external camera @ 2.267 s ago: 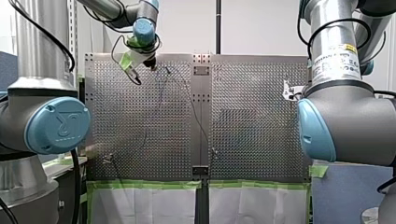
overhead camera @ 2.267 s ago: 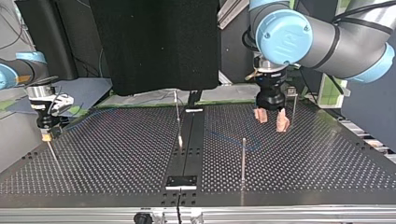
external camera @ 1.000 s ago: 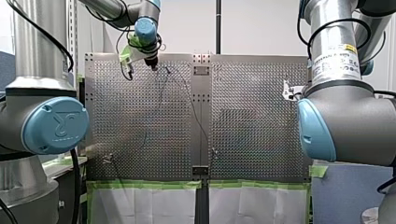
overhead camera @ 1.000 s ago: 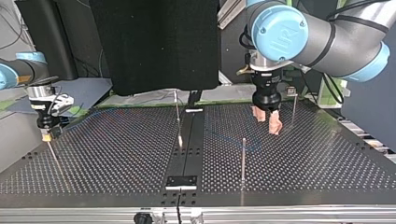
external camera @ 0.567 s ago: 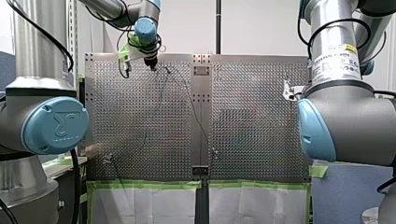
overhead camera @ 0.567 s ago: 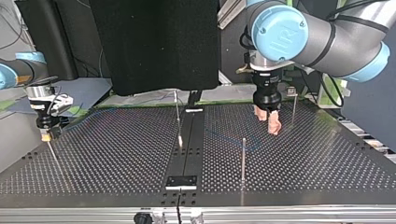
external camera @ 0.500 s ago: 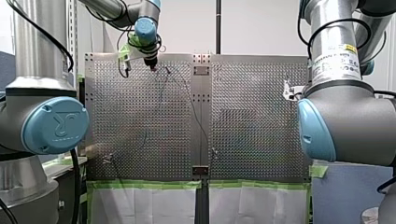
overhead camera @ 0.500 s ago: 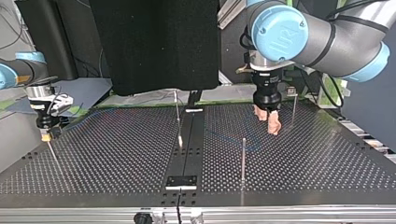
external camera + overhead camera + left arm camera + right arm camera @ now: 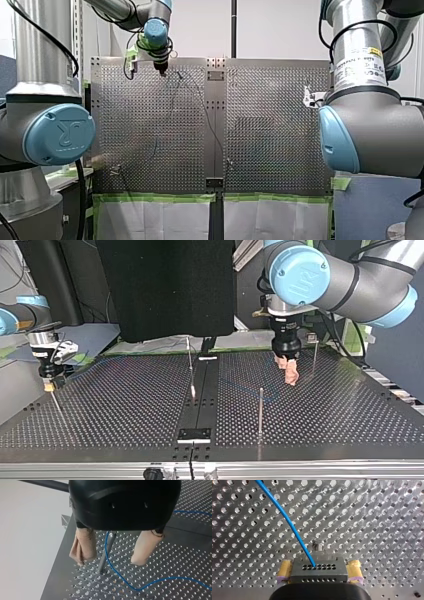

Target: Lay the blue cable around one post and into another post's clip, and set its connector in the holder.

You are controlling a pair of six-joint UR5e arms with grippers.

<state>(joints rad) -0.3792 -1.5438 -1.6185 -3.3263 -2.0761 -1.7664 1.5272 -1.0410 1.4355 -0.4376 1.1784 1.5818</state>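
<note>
Blue cable [image 9: 293, 533] runs out of a grey connector [image 9: 324, 576], a block with rows of small holes, which my right gripper [image 9: 319, 568] pinches between its yellow pads [image 9: 353, 568], one pad pressed to each end of the block. Just ahead of the connector a small metal stud [image 9: 318, 546] stands in the perforated table [image 9: 374, 517]; it may be a post seen end-on, but the angle is too steep to be sure. In the top view my right gripper [image 9: 48, 385] hangs low at the table's left edge, and the cable shows faintly as a thin line lying on the plate toward the middle. Right of the middle of that view my left gripper [image 9: 289, 371] points down at the table, near a thin upright post [image 9: 314, 355]. In the left wrist view its beige pads [image 9: 83, 545] are spread wide with nothing held. A slim metal post [image 9: 103, 555] stands in the gap between them, clear of both. The cable [image 9: 113, 568] passes right beside this post, then lies in a loose curve on the plate ahead of the pads.
</note>
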